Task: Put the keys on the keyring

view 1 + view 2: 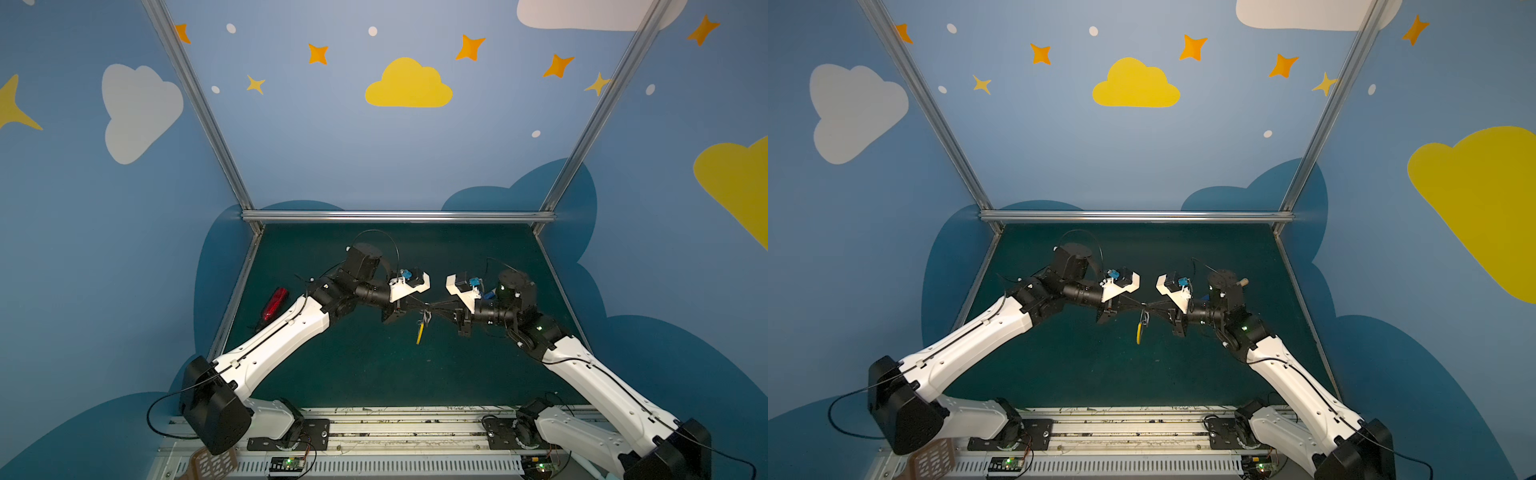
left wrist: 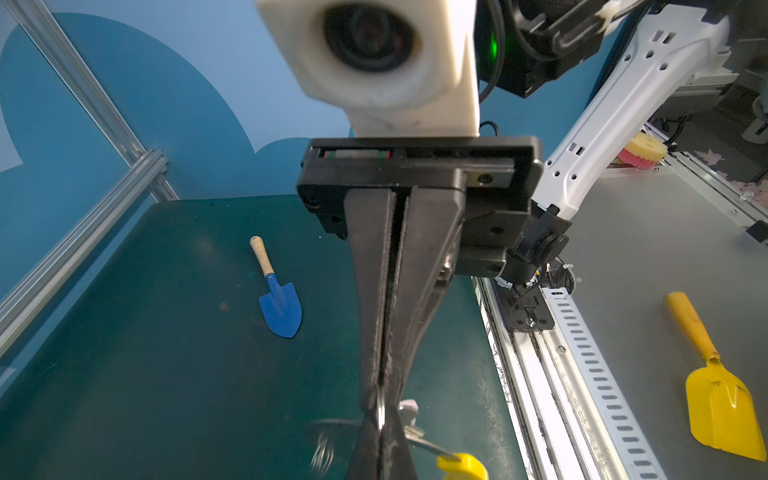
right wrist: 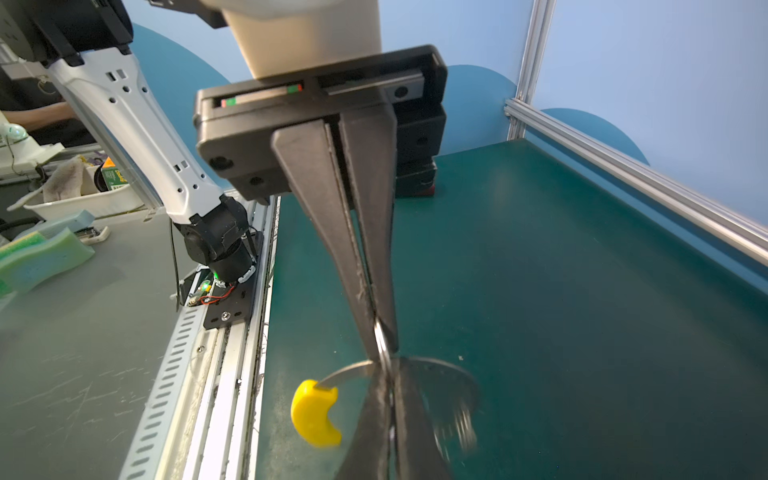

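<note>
Both grippers meet tip to tip above the middle of the green mat point(image 1: 374, 365). The keyring, a flat grey hoop point(image 3: 440, 368) with a yellow arc point(image 3: 313, 411), hangs edge-on below them in both top views point(image 1: 419, 334) point(image 1: 1139, 332). My left gripper point(image 2: 380, 417) point(image 1: 419, 310) is shut on the hoop's rim. My right gripper point(image 3: 386, 368) point(image 1: 430, 310) is shut where a small silver split loop point(image 3: 380, 338) sits at the two sets of tips. The keys point(image 2: 413, 430), with the white tag point(image 2: 408, 406), hang just beside the fingertips. Tiny silver loops point(image 2: 324, 453) on the hoop show blurred.
A blue toy shovel point(image 2: 280, 307) with a wooden handle lies on the mat behind the right arm. A red object point(image 1: 275, 305) lies by the left frame rail. Off the mat lie a yellow shovel point(image 2: 715, 399) and sponges point(image 3: 41, 257). Aluminium rails point(image 1: 395, 216) border the mat.
</note>
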Controlling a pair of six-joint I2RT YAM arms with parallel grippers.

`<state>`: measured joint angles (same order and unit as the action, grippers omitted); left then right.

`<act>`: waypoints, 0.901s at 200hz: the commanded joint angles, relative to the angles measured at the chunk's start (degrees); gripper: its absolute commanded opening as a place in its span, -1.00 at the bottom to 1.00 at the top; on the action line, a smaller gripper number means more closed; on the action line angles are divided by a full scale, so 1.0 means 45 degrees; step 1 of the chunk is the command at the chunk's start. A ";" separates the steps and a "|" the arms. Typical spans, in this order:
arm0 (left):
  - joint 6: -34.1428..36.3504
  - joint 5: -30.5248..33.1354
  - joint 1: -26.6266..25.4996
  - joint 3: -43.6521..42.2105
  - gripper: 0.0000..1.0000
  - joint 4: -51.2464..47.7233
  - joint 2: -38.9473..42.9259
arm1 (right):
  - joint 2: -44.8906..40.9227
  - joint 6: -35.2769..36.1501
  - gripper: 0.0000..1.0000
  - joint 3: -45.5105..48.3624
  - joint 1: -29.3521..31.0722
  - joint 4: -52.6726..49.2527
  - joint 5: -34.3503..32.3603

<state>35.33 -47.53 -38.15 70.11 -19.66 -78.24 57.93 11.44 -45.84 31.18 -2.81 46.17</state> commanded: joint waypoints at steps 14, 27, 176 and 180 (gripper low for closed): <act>0.0304 0.1115 -0.0013 0.0132 -0.42 -0.0553 0.0242 | 0.0068 0.0404 -1.00 -0.0771 0.0024 -0.0944 -0.0207; 0.0752 0.1901 -0.0029 0.0406 -0.27 -0.1116 0.0237 | 0.0186 0.0722 -1.00 -0.1205 0.0024 -0.2236 -0.0606; 0.3186 0.4825 -0.1285 0.2404 -0.30 -0.3522 -0.0730 | 0.1604 0.2087 -1.00 -0.3469 0.0237 -0.6402 -0.0795; 0.3195 0.4836 -0.1323 0.2423 -0.30 -0.3539 -0.0748 | 0.1604 0.2086 -1.00 -0.3465 0.0229 -0.6421 -0.0788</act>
<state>49.25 -26.70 -43.33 79.92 -34.72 -80.88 64.71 20.08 -59.66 31.75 -29.56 42.41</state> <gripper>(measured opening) 0.352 0.055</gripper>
